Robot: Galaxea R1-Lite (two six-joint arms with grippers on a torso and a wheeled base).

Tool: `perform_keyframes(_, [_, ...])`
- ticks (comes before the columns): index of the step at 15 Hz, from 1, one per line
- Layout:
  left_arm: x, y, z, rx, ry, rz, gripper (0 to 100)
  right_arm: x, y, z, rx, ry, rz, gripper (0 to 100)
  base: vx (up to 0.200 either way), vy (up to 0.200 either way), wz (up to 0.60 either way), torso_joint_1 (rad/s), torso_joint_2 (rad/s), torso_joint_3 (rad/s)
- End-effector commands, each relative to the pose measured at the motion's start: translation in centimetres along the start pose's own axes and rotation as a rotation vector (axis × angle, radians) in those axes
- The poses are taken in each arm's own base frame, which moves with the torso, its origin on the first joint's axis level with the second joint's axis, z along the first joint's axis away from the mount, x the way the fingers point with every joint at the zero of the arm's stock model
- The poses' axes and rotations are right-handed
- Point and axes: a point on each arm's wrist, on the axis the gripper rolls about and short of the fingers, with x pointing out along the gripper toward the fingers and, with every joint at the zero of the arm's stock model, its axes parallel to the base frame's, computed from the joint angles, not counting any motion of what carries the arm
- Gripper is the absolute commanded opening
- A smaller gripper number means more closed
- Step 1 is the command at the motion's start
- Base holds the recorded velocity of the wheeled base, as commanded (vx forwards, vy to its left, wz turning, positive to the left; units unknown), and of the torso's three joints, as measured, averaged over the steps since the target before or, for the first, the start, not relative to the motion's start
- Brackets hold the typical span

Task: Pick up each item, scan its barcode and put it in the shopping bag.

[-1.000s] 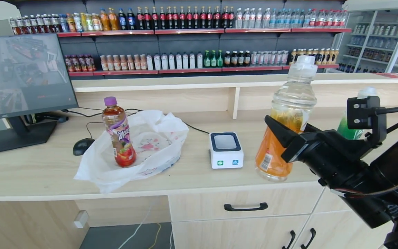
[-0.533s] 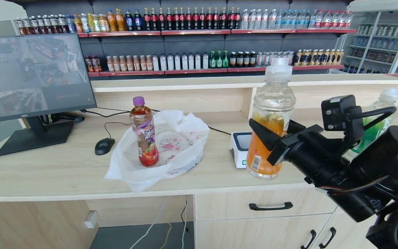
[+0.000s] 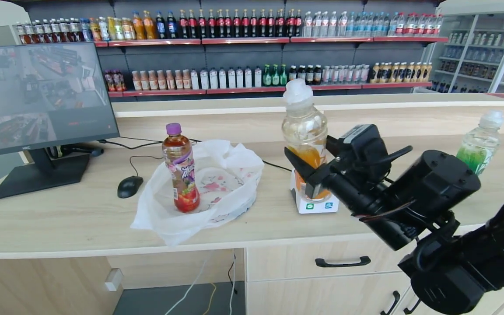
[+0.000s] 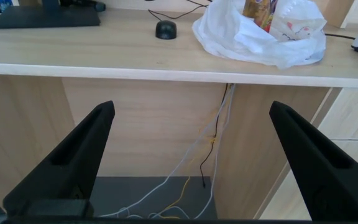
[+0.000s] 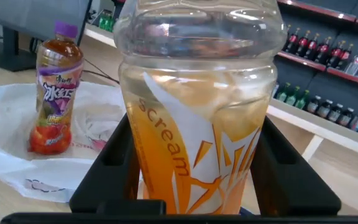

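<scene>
My right gripper [image 3: 306,175] is shut on an orange drink bottle [image 3: 304,131] with a clear top and white cap, held upright just above the white barcode scanner [image 3: 315,204]. In the right wrist view the orange bottle [image 5: 197,124] sits between the black fingers [image 5: 110,168]. A purple-capped tea bottle [image 3: 181,168] stands upright inside the open white shopping bag [image 3: 230,175]; the tea bottle [image 5: 58,87] and bag [image 5: 17,155] also show beyond the held bottle. My left gripper [image 4: 191,155] is open in front of the counter, a little above the height of its top, empty. A green bottle [image 3: 478,144] stands at the counter's right.
A monitor [image 3: 37,100] stands at the counter's left with a black mouse [image 3: 130,186] and cables beside it. A raised ledge [image 3: 234,105] runs behind the counter, with drink shelves beyond. Drawers [image 3: 341,261] lie below the counter edge.
My right gripper has carried the orange bottle leftward from the counter's right part to just over the scanner. The head view also shifted.
</scene>
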Motion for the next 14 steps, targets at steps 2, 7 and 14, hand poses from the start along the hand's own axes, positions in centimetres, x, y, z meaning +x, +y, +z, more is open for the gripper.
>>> perform_keyframes(2, [0.0, 0.0, 0.0, 0.000, 0.000, 0.000, 100, 1.9, 0.4, -1.9, -0.239, -0.049, 0.070, 0, 0.000, 0.000, 0.00, 0.000, 0.00, 0.000])
perform_keyframes(7, [0.0, 0.0, 0.0, 0.000, 0.000, 0.000, 100, 3.8, -2.5, -3.9, -0.552, -0.222, 0.200, 0, 0.000, 0.000, 0.00, 0.000, 0.00, 0.000])
perform_keyframes(14, [0.0, 0.0, 0.0, 0.000, 0.000, 0.000, 100, 3.0, -5.2, -7.8, -0.688, -0.262, 0.336, 0, 0.000, 0.000, 0.00, 0.000, 0.00, 0.000])
